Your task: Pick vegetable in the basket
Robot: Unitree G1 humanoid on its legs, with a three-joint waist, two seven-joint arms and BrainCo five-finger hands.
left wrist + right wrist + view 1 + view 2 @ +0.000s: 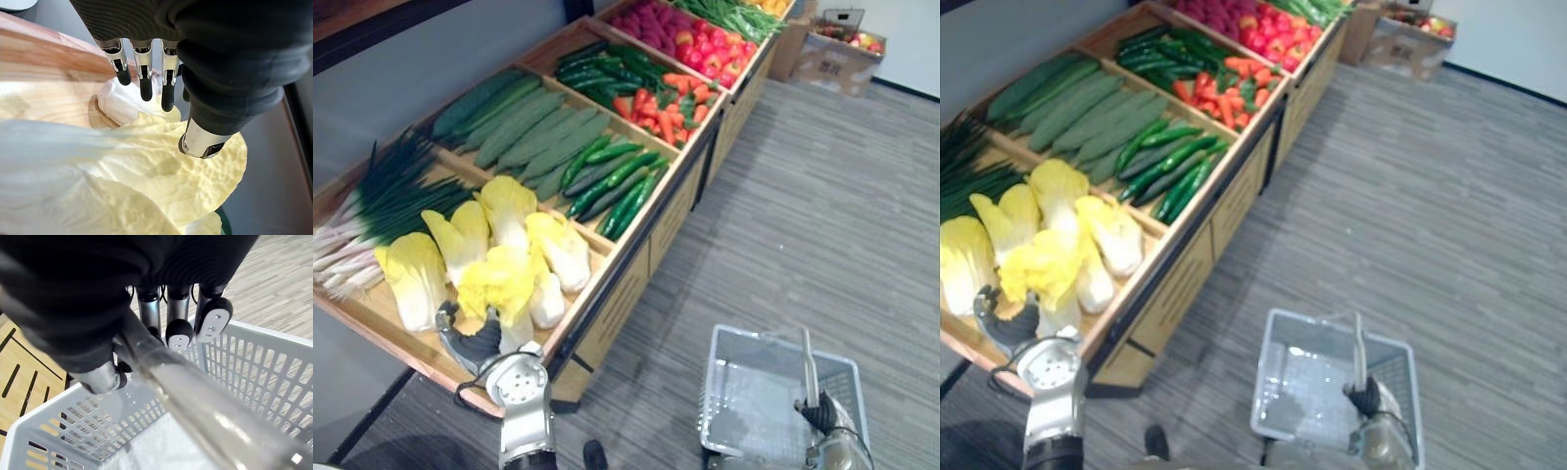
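Your left hand hovers, fingers relaxed, over a napa cabbage. Right hand grips basket handle. Basket empty; pick not yet done.

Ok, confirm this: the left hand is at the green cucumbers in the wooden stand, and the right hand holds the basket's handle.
Wrong on one count. The left hand is at the yellow cabbages, not the cucumbers. The left wrist view shows its fingers over a cabbage. The right hand does hold the handle of the basket.
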